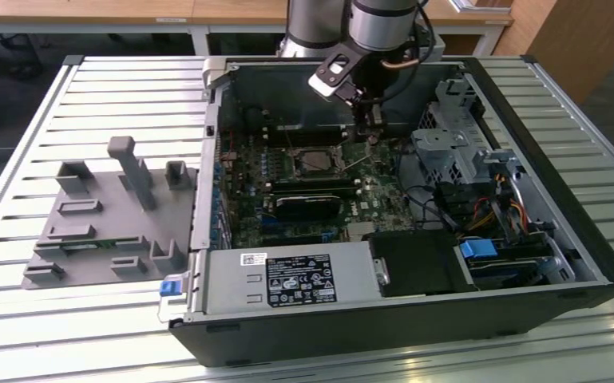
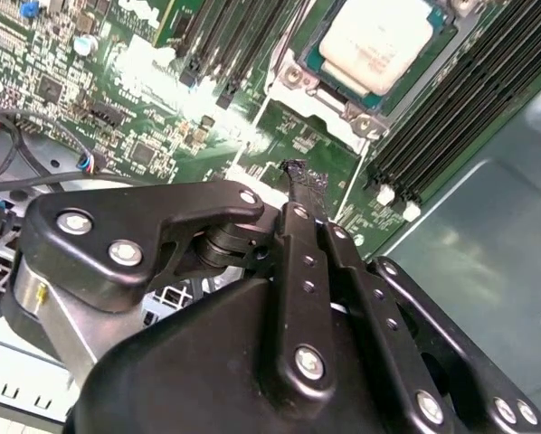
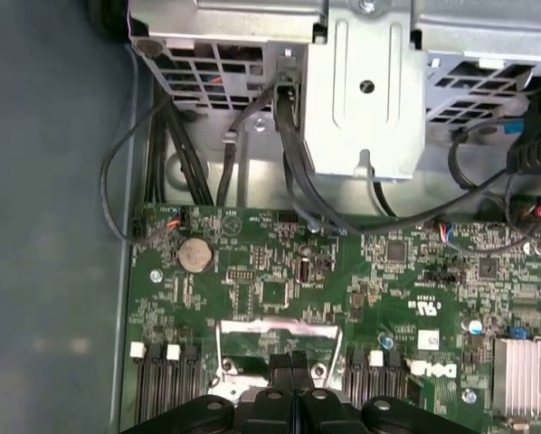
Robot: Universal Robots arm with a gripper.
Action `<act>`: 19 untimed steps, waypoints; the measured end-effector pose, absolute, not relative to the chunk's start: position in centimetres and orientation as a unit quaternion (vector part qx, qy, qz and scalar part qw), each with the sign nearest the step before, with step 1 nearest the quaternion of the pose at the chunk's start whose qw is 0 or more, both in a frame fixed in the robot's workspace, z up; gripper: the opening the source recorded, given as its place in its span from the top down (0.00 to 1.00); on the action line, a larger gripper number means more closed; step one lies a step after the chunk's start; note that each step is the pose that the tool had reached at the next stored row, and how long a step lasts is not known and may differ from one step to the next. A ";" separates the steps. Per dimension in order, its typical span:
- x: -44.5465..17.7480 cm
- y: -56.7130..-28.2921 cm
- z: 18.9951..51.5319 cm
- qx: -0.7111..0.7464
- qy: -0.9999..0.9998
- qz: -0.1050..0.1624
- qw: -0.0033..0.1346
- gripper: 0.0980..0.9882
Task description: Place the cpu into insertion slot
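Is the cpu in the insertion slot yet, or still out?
In: the second wrist view shows the cpu lying flat inside the insertion slot frame, the gripper apart from it, fingers shut, empty.

What my cameras leave me blind to

In the second wrist view the gripper (image 2: pixel 299 178) puts its own black body over much of the motherboard (image 2: pixel 162 108), and the cpu (image 2: pixel 375 41) seated in the insertion slot (image 2: pixel 329 104) is cut by the picture's edge. In the exterior view the arm (image 1: pixel 376 24) runs off the top edge, and I find the insertion slot too small there to tell what lies in it.
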State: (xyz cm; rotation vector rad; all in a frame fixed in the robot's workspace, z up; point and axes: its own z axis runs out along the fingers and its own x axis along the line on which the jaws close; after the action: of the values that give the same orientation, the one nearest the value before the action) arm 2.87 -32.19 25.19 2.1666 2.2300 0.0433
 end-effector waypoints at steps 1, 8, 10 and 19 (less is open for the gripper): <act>3.0 -32.2 25.2 0.697 0.717 0.014 0.016 0.98; 3.7 -31.8 25.1 0.697 0.717 0.014 0.016 0.98; 3.8 -31.8 25.1 0.697 0.717 0.013 0.016 0.98; 4.8 -31.7 25.0 0.697 0.717 0.012 0.014 0.98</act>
State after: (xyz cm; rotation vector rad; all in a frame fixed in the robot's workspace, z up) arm 4.80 -31.72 25.02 2.1692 2.2330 0.0373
